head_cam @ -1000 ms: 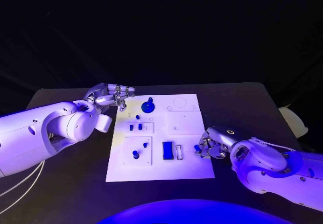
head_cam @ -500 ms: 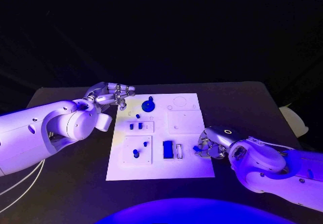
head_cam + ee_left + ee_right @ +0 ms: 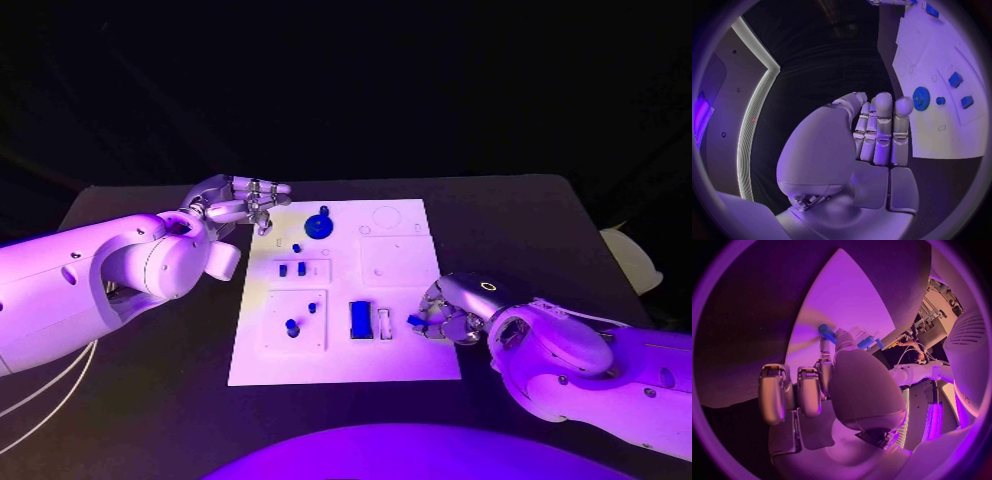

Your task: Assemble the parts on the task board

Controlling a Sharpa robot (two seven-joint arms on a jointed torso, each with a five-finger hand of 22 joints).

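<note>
The right hand [image 3: 450,318] pinches a small blue part [image 3: 415,320] over the task board's [image 3: 346,370] near right edge, likely carrying it to a socket. The left hand [image 3: 242,205], fingers curled on nothing, waits beside the board's far corner.

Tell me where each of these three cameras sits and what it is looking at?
Head view: on the robot's head, looking down at the task board, with the left hand and right hand at its sides.
Left wrist view: behind the left hand, facing past its fingers to the board and blue gear.
Right wrist view: behind the right hand, which holds a blue part over the board.
Shared: head and left wrist views both show the gear.
</note>
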